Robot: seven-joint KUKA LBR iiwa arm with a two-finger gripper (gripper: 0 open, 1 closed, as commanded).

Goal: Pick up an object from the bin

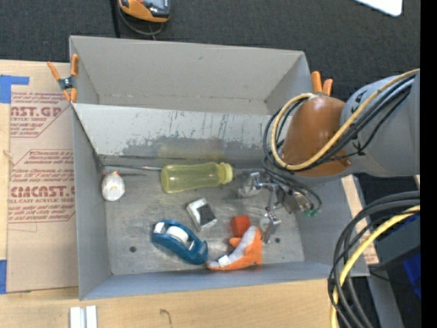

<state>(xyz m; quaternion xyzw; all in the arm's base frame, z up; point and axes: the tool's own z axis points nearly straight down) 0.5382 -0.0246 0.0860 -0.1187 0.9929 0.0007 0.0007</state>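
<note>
— What sort of place is this?
— A robotics lab, I'd say. A heavy grey arm (389, 128) hung with looped cables (273, 135) reaches into a scuffed grey metal bin (184, 67).
— Anything else?
— The bin stands on a bare wooden worktop (225, 306), with a dark carpet-like floor (273, 12) behind it.

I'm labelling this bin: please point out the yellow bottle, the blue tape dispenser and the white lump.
yellow bottle (191, 178), camera view, mid-body.
blue tape dispenser (189, 250), camera view, blue body.
white lump (113, 187), camera view, its middle.
</note>
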